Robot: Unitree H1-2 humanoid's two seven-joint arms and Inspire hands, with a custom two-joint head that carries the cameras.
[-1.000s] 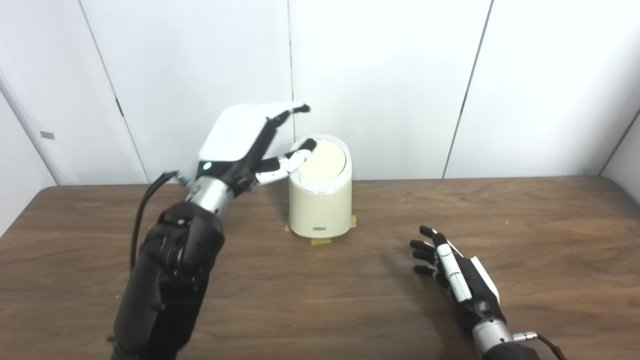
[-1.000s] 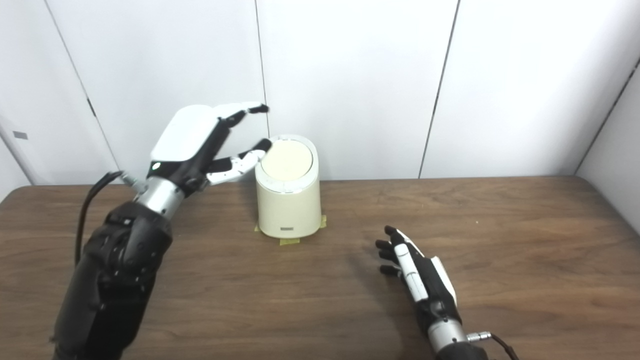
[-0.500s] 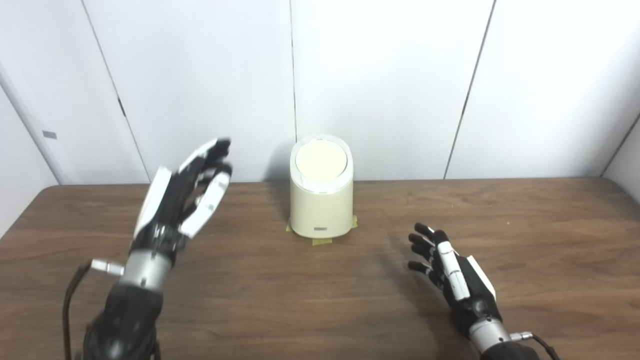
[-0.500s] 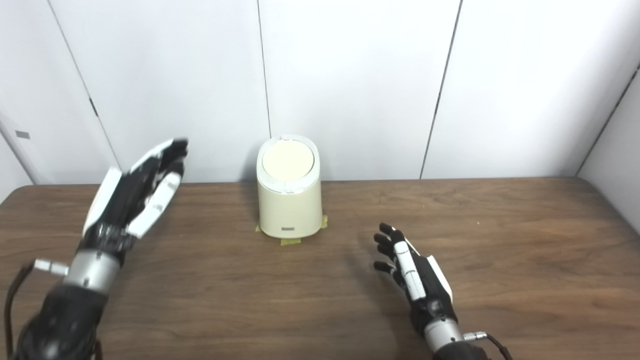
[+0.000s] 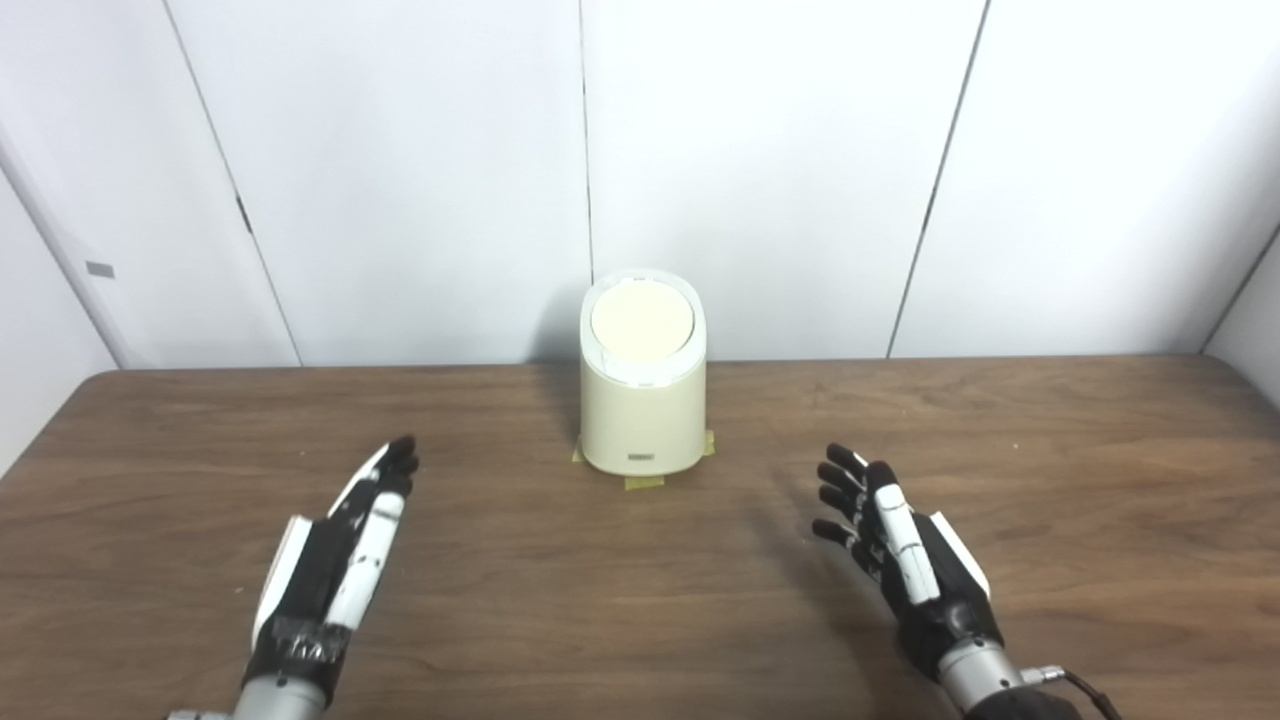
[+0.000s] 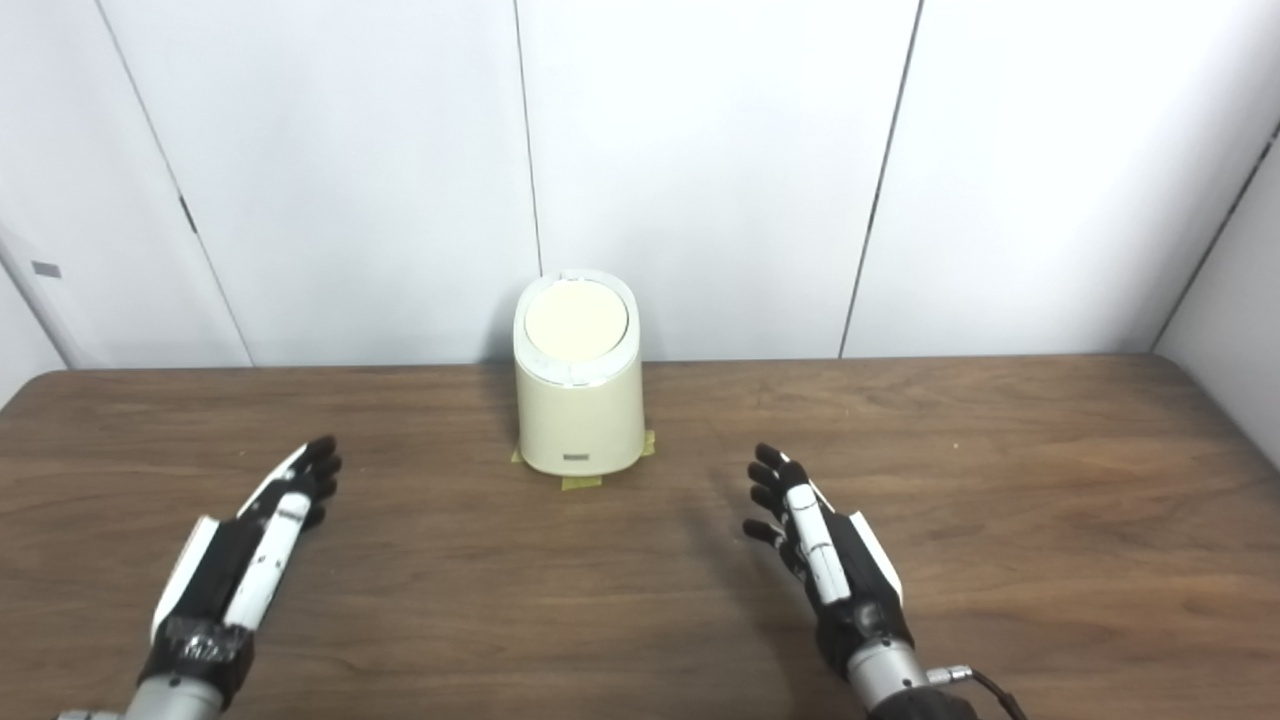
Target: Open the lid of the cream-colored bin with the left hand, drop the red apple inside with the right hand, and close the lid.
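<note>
Fingers [image 5: 385,480] on my left hand [image 5: 330,570] and right hand [image 5: 905,545] are spread, holding nothing, low over the table [image 5: 1100,450]. Cream-colored bin [image 5: 642,400] stands well ahead between them, lid [image 5: 642,322] down; no red apple in sight. Risk: if it isn't inside, the task would end undone.

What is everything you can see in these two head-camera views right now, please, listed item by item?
bin: one, cream, upright at the back middle of the table, near the wall.
lid: one, cream with a white ring around it, closed on top of the bin.
tape: a few yellowish tabs, showing at the foot of the bin on the table.
table: one, dark brown wood grain, filling the lower half of the view.
wall: white panels with dark seams, behind the table.
apple: none visible in either view.
left hand: one, black and white, low over the table at front left, fingers extended, holding nothing.
right hand: one, black and white, low over the table at front right, open, holding nothing.
</note>
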